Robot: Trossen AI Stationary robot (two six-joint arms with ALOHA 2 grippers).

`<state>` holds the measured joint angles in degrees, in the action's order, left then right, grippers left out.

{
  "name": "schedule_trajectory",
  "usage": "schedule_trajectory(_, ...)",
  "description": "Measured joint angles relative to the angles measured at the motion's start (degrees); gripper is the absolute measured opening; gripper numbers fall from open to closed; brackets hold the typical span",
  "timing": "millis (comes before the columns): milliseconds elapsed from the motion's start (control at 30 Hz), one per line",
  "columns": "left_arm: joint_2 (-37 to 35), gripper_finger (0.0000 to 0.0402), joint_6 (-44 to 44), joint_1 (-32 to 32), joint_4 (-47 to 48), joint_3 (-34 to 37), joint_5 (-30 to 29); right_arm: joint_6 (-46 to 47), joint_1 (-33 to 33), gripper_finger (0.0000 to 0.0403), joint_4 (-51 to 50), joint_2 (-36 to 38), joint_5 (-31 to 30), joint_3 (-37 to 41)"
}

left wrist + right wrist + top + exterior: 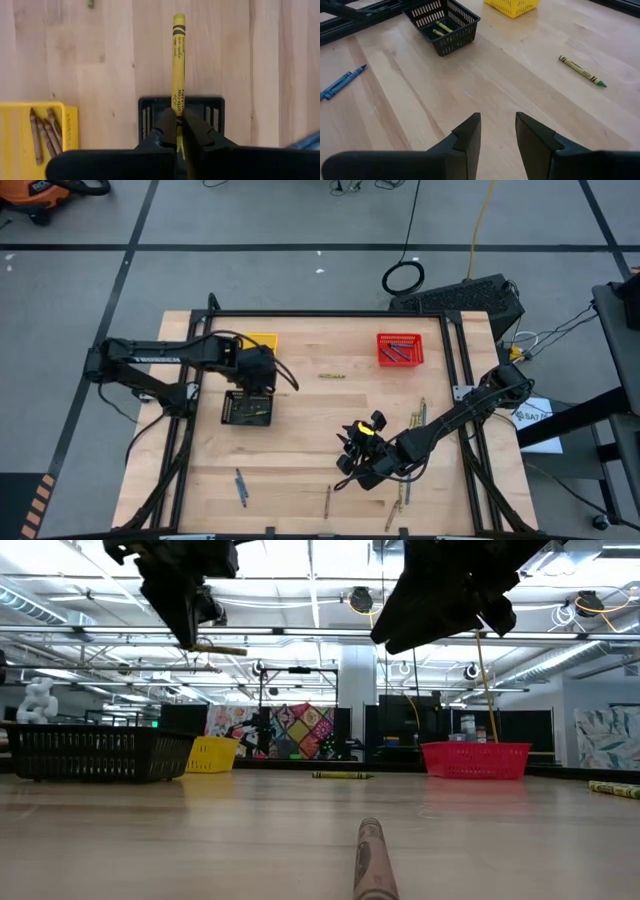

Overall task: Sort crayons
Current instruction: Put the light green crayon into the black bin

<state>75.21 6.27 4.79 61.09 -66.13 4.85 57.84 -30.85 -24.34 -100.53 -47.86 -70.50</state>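
My left gripper (262,380) hangs over the black basket (247,408), shut on a yellow-green crayon (178,60). In the low view this crayon (222,647) shows high above the table. Two yellow-green crayons (440,28) lie in the black basket. Brown crayons (44,132) lie in the yellow basket (262,340), blue ones in the red basket (400,348). My right gripper (497,131) hovers open over bare wood at the near middle (360,448). Loose crayons lie flat on the table: a yellow-green one (333,376), blue ones (240,486) and brown ones (327,500). My left gripper pinches the yellow-green crayon at one end (178,104) between its two fingers. The fingers come from above, pointing steeply down. The crayon sticks out about level toward the table's right (235,648), lifted clear above the black basket's rim.
More loose crayons lie along the right side (420,416) and near the front right (398,502). A brown crayon (372,860) lies close to the near edge. A black frame rail (455,360) borders the table. Bare wood lies between the baskets and my right gripper.
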Motion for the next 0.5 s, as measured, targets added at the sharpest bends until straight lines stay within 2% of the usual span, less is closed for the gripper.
schedule_trajectory(367,-1.4,0.0001,-6.93,-5.74,5.51,0.11,-2.33,1.52,-0.03,0.011,0.04,0.0,0.09,0.0)
schedule_trajectory(500,-3.23,0.0001,-11.57,-8.67,5.35,3.07,-5.37,2.13,-0.53,0.011,0.04,0.0,0.11,0.0)
